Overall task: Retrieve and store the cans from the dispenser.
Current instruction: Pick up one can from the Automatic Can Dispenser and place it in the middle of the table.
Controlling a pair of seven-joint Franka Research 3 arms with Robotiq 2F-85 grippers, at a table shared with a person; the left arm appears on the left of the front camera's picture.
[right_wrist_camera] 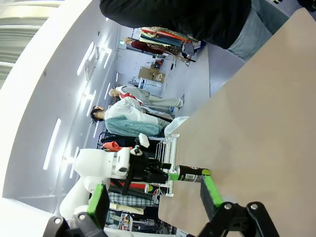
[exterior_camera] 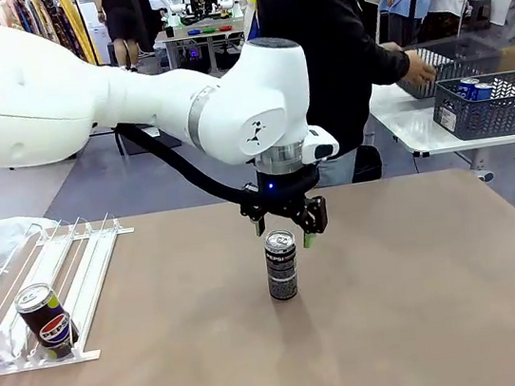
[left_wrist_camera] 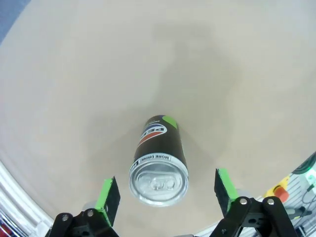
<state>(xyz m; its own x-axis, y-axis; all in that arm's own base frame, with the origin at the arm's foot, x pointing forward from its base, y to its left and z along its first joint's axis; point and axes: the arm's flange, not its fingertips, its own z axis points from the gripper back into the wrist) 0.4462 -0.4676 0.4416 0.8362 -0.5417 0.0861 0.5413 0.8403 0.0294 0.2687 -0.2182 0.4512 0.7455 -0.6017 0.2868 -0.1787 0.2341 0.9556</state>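
Hovering with fingers point(left_wrist_camera: 109, 192) spread wide, the left hand point(exterior_camera: 285, 232) holds nothing; a dark can point(exterior_camera: 282, 266) stands upright on the surface point(exterior_camera: 427, 304) just beneath it, untouched. The right hand point(right_wrist_camera: 154, 195) is also wide and empty.

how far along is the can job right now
Done: one dark can stands upright mid-table, out of the dispenser, and blue cans sit in the grey basket. In hand: nothing; the open left gripper hovers over that can. Left: storing it, plus the Pepsi can at the dispenser's front.
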